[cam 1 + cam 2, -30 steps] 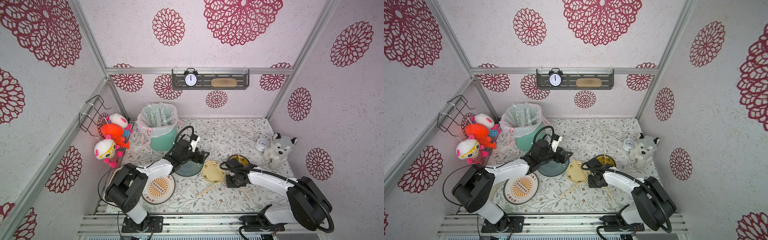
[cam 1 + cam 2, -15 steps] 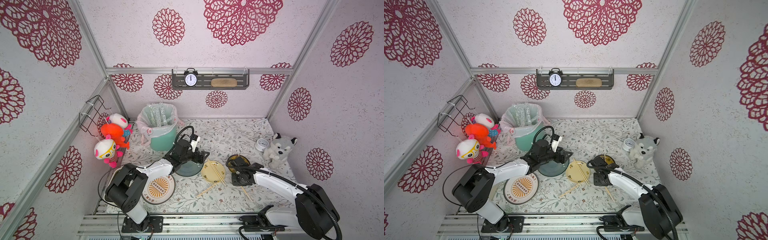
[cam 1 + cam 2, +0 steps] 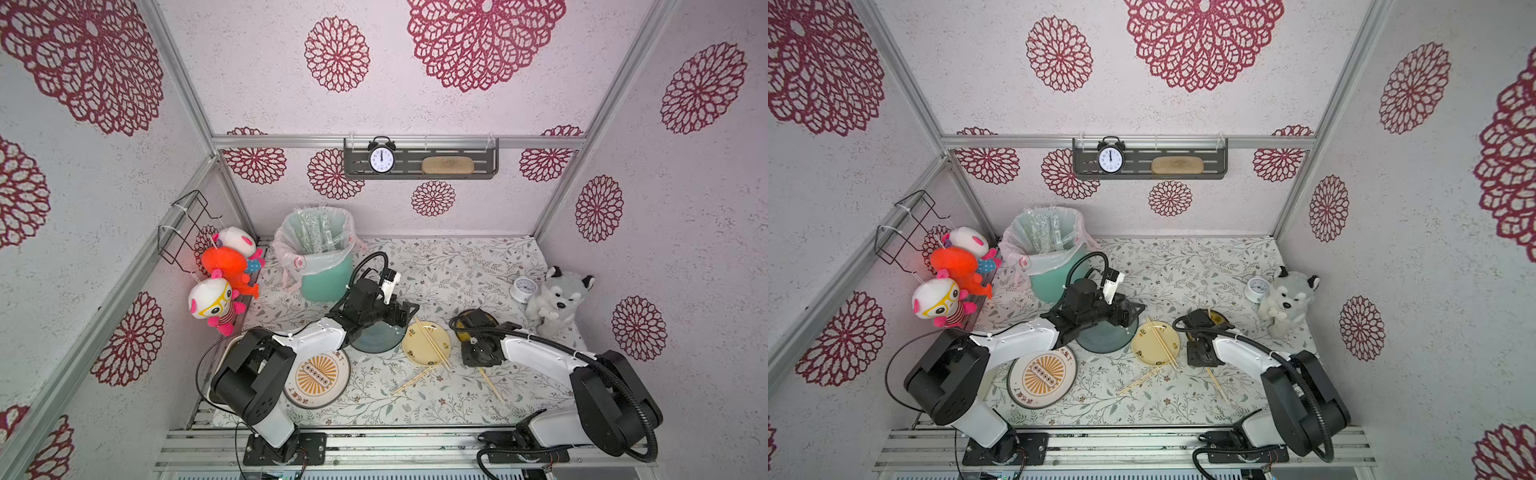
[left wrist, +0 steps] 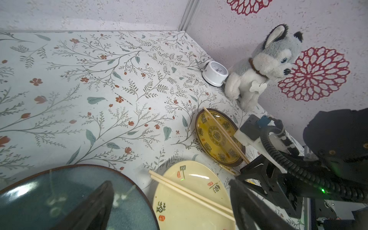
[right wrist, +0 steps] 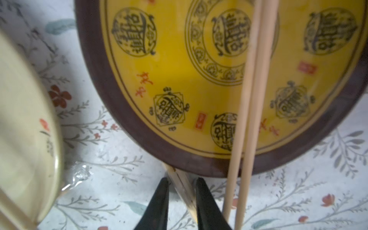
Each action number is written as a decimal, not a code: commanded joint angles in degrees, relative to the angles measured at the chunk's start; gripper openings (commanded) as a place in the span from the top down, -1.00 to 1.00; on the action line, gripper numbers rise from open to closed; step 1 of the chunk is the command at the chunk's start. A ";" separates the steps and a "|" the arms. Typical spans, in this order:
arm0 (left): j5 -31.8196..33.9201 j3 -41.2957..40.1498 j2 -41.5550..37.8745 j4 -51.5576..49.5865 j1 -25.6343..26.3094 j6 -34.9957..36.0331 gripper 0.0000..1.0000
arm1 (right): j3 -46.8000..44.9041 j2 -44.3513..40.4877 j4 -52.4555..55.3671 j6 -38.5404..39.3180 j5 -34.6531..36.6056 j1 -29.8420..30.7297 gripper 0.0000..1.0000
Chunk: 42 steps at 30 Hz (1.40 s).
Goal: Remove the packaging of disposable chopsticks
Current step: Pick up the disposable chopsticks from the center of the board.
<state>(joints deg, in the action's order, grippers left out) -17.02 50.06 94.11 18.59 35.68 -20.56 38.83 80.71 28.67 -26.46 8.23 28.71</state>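
Bare disposable chopsticks lie in pairs: one on the cream plate [image 3: 430, 343], one on the yellow plate [image 4: 223, 135], one loose on the table [image 3: 411, 380]. Another pair [image 5: 181, 185] slants from under the yellow plate's edge between the slightly parted jaws of my right gripper [image 5: 181, 180]; it looks glossy, and I cannot tell if it is wrapped. A scrap of clear packaging [image 5: 79, 175] lies beside the cream plate. Several packaging sleeves [image 3: 318, 232] stand in the bin. My left gripper [image 4: 171, 207] hangs wide open and holds nothing, over the blue plate [image 4: 59, 199] and the cream plate.
The green bin with a pink liner [image 3: 328, 274] stands at the back left. A striped plate [image 3: 318, 376] lies near the front. A husky plush [image 3: 557, 299] and a small white dial [image 3: 523, 289] sit at the right wall. Plush toys [image 3: 224, 282] hang on the left.
My right gripper has shifted a little to the right, beside the yellow plate, and its jaws have parted from shut. The left arm has not moved.
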 commanded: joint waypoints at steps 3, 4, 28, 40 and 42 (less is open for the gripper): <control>0.40 -0.22 0.11 0.84 -0.34 1.13 -0.88 | 0.72 3.16 -0.82 1.21 -4.23 -0.38 0.46; 0.49 -0.31 0.03 0.83 -0.34 1.09 -0.88 | 0.94 3.71 -0.11 0.85 -5.04 -0.36 0.47; 1.20 -1.63 -0.85 1.18 -0.78 1.13 -0.88 | 4.90 15.75 6.31 3.78 -8.85 3.13 0.94; 1.17 -1.07 -0.68 1.54 -1.05 0.78 -0.89 | 4.00 6.48 -1.65 4.58 -5.54 2.84 1.00; 1.37 -0.77 -0.67 1.71 -1.07 0.22 -0.88 | 2.80 4.18 -4.09 4.92 -5.51 2.85 1.00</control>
<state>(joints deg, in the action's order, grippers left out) -15.94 48.80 94.11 18.76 35.05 -20.21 44.07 85.82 30.13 -22.81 1.04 31.75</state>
